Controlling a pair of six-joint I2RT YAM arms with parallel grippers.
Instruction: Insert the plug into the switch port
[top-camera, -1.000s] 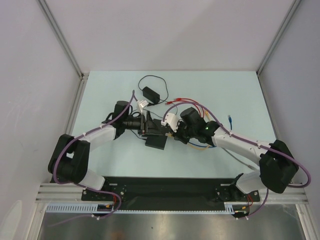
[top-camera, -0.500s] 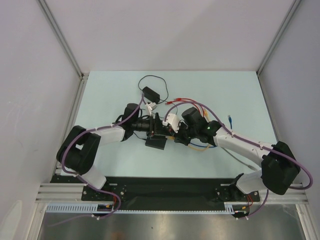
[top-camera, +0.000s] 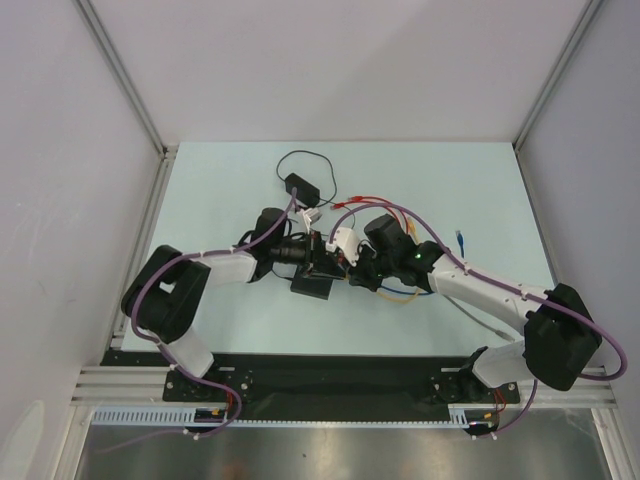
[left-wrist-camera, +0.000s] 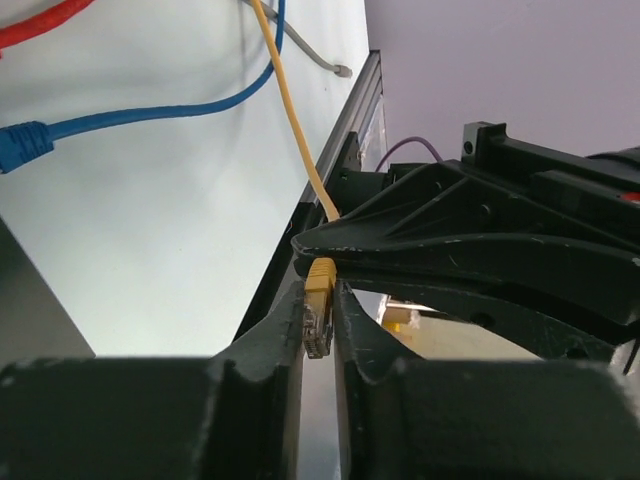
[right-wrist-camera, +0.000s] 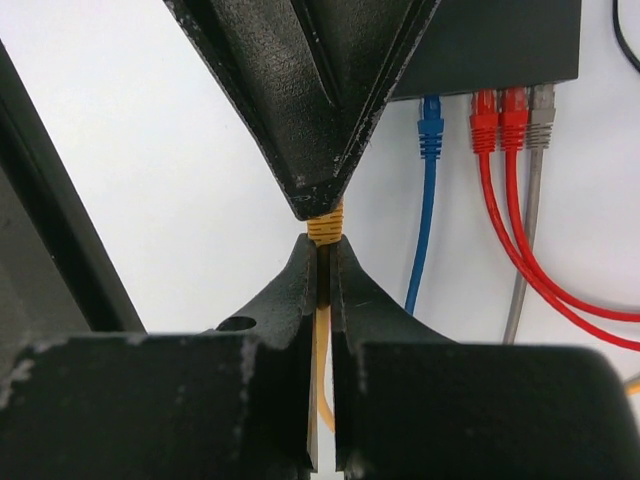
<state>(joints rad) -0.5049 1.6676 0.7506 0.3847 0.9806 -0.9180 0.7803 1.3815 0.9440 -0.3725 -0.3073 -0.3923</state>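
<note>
The plug (left-wrist-camera: 318, 318) hangs in the air above the middle of the counter (top-camera: 210, 190), caught between both arms. The right tool (right-wrist-camera: 325, 250) is pinched tight on the yellow cable (right-wrist-camera: 320, 380) just behind the boot, and the left tool (left-wrist-camera: 320, 295) stands narrow, its jaws against the plug's sides. This looks like a hand-over, so the left grip should sit square and firm on the plug body, latch unpinched, before the right lets go. The switch (right-wrist-camera: 500, 40) lies flat near the counter's centre with a blue lead (right-wrist-camera: 428, 200) and others seated. A free switch port is hidden, so I cannot tell which to aim for.
</note>
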